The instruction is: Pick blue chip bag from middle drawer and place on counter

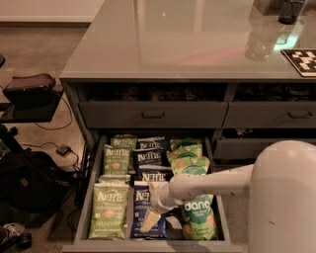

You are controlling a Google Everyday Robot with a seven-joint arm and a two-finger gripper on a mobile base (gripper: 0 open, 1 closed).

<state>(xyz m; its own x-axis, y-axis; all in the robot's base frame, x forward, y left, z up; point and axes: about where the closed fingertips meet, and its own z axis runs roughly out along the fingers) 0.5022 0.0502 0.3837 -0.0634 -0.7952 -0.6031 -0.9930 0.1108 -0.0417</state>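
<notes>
The middle drawer [84, 212] is pulled open below the counter [163, 44]. Several navy blue Kettle chip bags lie in its middle column; the frontmost blue chip bag [142, 201] is nearest the drawer's front wall. My gripper [159, 220], on the end of the white arm [212, 185] reaching in from the right, is down over the lower right part of that front bag. It hides part of the bag. Light green Kettle bags [107, 210] fill the left column and green dang bags [198, 217] the right.
A closed drawer front [153, 114] with a small bar handle sits above the open drawer. A dark cup [291, 10] and a checkered marker [302, 60] stand on the counter's right. A black bag [29, 185] and cables lie on the floor to the left.
</notes>
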